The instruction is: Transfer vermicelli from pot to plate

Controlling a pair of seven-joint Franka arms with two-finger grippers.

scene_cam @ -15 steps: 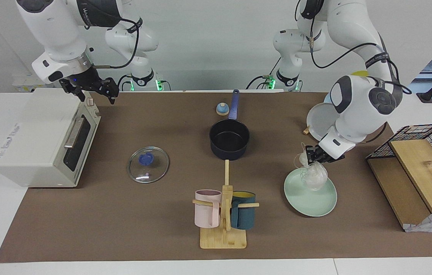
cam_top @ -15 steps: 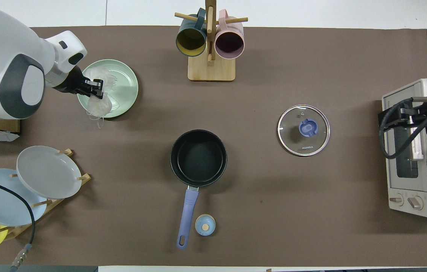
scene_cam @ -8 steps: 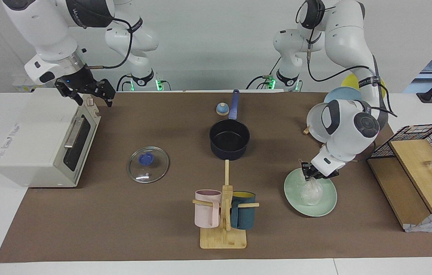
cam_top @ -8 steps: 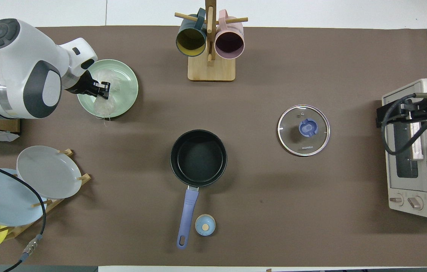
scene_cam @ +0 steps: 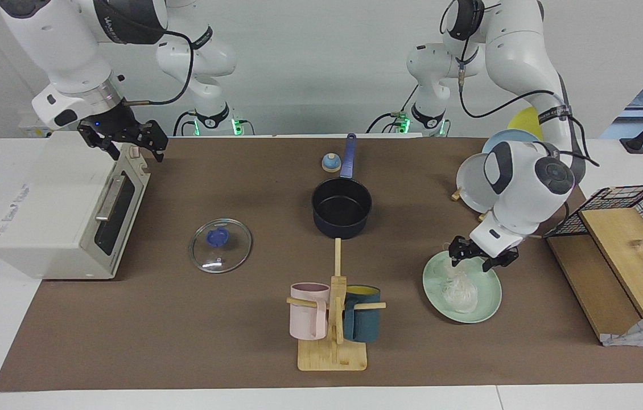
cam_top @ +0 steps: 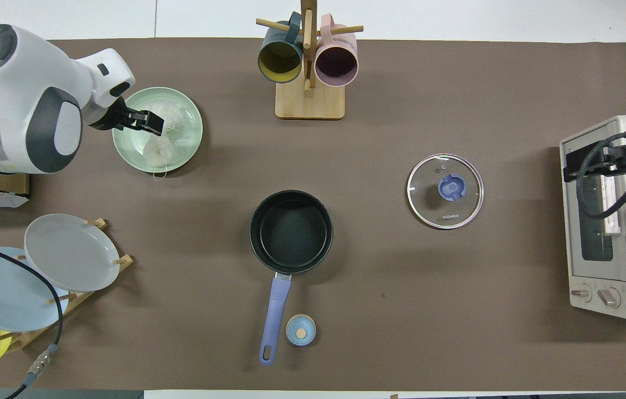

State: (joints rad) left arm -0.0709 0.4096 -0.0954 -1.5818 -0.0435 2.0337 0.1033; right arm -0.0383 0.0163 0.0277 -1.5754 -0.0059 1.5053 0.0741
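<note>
The vermicelli (scene_cam: 458, 291) lies as a loose white clump on the mint-green plate (scene_cam: 489, 297), toward the left arm's end of the table. It also shows on the plate (cam_top: 130, 149) in the overhead view (cam_top: 159, 147). My left gripper (scene_cam: 474, 257) hangs just above the plate's edge nearer the robots, open and empty, a few strands trailing below it. The dark pot (scene_cam: 341, 208) with its blue handle stands empty mid-table. My right gripper (scene_cam: 123, 141) waits, open, over the toaster oven's top corner.
A glass lid (scene_cam: 220, 245) lies between the pot and the toaster oven (scene_cam: 60, 205). A mug rack (scene_cam: 333, 319) with pink and teal mugs stands farther from the robots than the pot. A plate rack (scene_cam: 478, 182), a small blue knob (scene_cam: 330, 163) and a wire basket (scene_cam: 629, 205) are nearby.
My left gripper came down over the plate, opened and let the vermicelli go; the clump now rests on the plate. The right gripper drifted slightly over the oven.
</note>
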